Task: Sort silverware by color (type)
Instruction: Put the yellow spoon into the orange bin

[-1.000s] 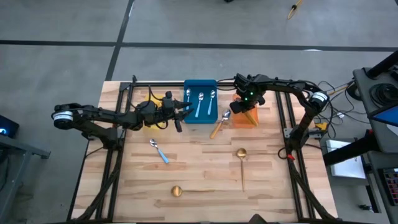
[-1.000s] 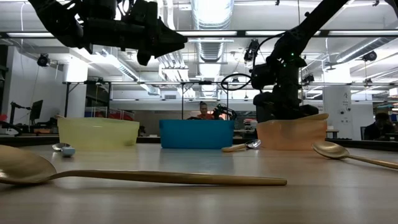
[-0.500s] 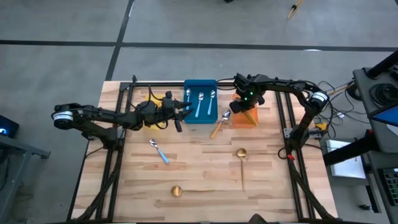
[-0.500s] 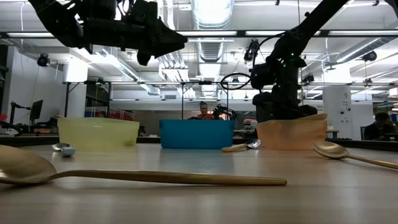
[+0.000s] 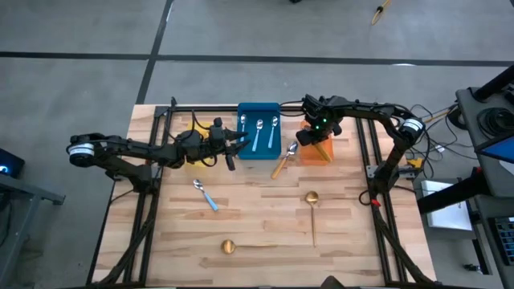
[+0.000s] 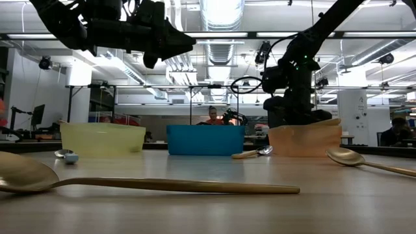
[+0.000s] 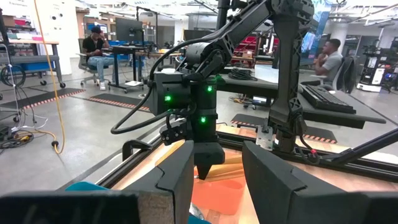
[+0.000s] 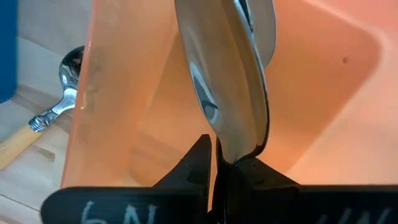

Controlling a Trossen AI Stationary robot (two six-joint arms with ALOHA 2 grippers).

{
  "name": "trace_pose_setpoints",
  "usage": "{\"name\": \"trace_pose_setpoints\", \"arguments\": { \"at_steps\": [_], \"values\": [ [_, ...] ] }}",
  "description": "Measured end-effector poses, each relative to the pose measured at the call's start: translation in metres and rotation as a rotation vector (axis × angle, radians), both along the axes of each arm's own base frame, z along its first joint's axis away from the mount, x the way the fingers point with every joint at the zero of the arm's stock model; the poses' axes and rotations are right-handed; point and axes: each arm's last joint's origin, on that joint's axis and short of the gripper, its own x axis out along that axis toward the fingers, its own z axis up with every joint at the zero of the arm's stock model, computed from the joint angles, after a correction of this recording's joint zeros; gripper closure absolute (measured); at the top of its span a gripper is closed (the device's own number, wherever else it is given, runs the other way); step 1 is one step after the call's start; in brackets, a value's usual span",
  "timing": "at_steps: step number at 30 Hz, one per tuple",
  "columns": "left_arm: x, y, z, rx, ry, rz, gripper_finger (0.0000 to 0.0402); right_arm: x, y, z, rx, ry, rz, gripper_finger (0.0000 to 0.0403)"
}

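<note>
My right gripper (image 5: 320,138) hangs over the orange bin (image 5: 328,154) at the table's far right and is shut on a silver-bowled spoon (image 8: 221,81). My left gripper (image 5: 238,143) hovers open and holds nothing, between the yellow bin (image 5: 195,128) and the blue bin (image 5: 259,152). The blue bin holds three blue-handled spoons (image 5: 259,135). On the table lie a blue-handled spoon (image 5: 205,195), an orange-handled spoon (image 5: 283,160) and two gold spoons (image 5: 312,213) (image 5: 228,246). My right gripper pinches the spoon between its two fingertips at the narrow end of the bowl (image 8: 235,149). It comes from above, pointing down into the orange bin. The bowl sticks out past the fingertips, seen edge-on inside the bin's mouth. The handle sticks out past the gripper.
The three bins stand in a row along the far edge, yellow (image 6: 103,138), blue (image 6: 205,140) and orange (image 6: 305,140). The black frame rails (image 5: 148,209) run down both table sides. Bare wood lies at the near middle. People sit at desks in the room beyond.
</note>
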Motion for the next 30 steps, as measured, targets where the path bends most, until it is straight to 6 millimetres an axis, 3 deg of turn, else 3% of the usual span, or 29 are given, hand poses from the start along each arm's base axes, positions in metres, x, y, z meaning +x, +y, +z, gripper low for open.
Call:
{"name": "trace_pose_setpoints", "arguments": {
  "at_steps": [30],
  "values": [
    [0.0000, 0.0001, 0.0000, 0.000, -0.001, 0.000, 0.0283, 0.0017, -0.0012, 0.0003, -0.006, -0.016, -0.025, 0.0386]
  ]
}}
